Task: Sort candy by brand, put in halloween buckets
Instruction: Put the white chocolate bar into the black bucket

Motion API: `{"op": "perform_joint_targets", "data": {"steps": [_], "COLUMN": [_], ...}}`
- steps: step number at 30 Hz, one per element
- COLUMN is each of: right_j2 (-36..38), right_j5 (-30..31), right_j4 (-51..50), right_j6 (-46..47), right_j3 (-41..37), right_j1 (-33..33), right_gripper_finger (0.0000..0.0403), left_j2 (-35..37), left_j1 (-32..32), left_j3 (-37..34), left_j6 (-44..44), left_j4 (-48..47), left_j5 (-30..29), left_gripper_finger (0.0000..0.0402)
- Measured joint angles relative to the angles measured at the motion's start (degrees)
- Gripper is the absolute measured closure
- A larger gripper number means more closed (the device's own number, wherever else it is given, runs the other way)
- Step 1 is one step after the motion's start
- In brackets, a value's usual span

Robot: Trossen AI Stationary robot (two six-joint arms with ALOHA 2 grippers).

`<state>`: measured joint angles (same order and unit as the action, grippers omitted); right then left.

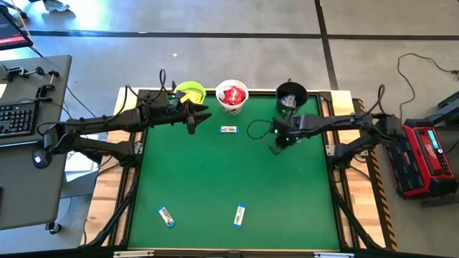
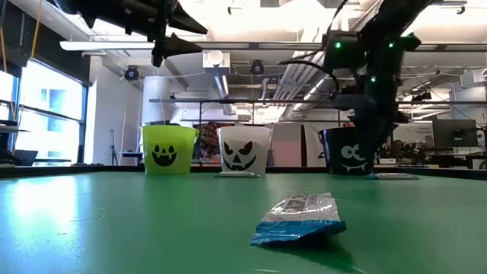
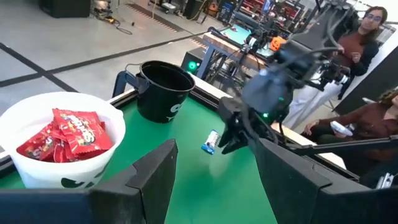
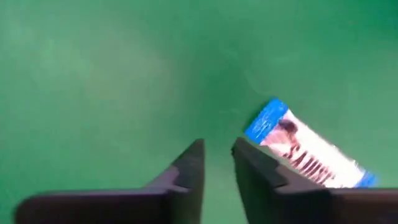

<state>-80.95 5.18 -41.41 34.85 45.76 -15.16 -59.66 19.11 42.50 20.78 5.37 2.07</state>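
Note:
My right gripper (image 4: 217,146) hovers over the green mat (image 1: 215,179), in front of the black bucket (image 1: 291,95), its fingers a narrow gap apart with nothing between them. A blue-and-white bar (image 4: 305,152) lies flat on the mat beside one finger. My left gripper (image 1: 197,115) is open and empty, raised beside the lime green bucket (image 1: 190,92). The white bucket (image 1: 232,106) holds red packets (image 3: 62,134). Three more bars lie on the mat: one near the white bucket (image 1: 228,130) and two by the near edge (image 1: 166,216), (image 1: 239,215).
The three buckets stand in a row along the table's far edge. The black bucket holds blue-and-white bars. A desk with a keyboard (image 1: 18,118) stands left of the table, and a red case (image 1: 423,154) lies right of it. Two people (image 3: 367,37) are beyond the table's right side.

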Motion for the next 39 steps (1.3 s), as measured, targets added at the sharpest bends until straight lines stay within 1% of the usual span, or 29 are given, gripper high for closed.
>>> {"op": "perform_joint_targets", "data": {"steps": [3,7,10,13,16,20,24,28,33,35,39], "right_j2": [-0.26,-0.26,-0.98,-2.98,-5.9,-9.6,-11.01,-11.1,-11.15,-11.2,-11.25], "right_j5": [-4.16,-4.8,-4.37,-3.01,-0.84,-1.12,-2.65,-4.21,-6.13,-5.97,-6.05], "right_j4": [-0.52,-1.24,-1.49,-1.81,-1.45,0.08,0.7,0.86,0.91,1.26,0.65], "right_j6": [-16.91,-35.71,-44.05,-48.6,-51.78,-53.19,-53.37,-54.22,-54.43,-54.43,-54.05], "right_j3": [0.0,0.0,0.0,0.0,0.0,0.21,0.26,0.2,0.13,0.13,0.56], "right_j1": [-3.31,-4.87,-5.12,-5.73,-6.57,-7.82,-8.13,-8.19,-8.57,-8.55,-8.54], "right_gripper_finger": [0.0276,0.0215,0.0191,0.0188,0.0197,0.0215,0.0239,0.0291,0.0383,0.0396,0.0401], "left_j2": [0.0,0.0,0.0,0.0,0.0,0.0,0.0,0.0,0.0,0.0,0.0], "left_j1": [0.0,-0.04,-0.04,-0.02,-0.02,-0.02,-0.02,-0.02,-0.02,-0.02,-0.02], "left_j3": [0.0,0.0,0.0,0.0,0.0,0.0,0.0,0.0,0.0,0.0,0.0], "left_j6": [-0.05,-0.03,-0.03,-0.04,-0.28,-0.55,-0.54,-0.53,-0.51,-0.51,-0.51], "left_j4": [-0.2,-1.92,-3.69,-4.39,-4.46,-4.55,-4.54,-4.55,-4.66,-4.66,-4.7], "left_j5": [0.0,0.02,0.02,0.02,0.02,0.02,-0.04,-0.26,-0.29,-0.32,-0.46], "left_gripper_finger": [0.019,0.019,0.019,0.019,0.019,0.019,0.019,0.019,0.019,0.019,0.019]}}
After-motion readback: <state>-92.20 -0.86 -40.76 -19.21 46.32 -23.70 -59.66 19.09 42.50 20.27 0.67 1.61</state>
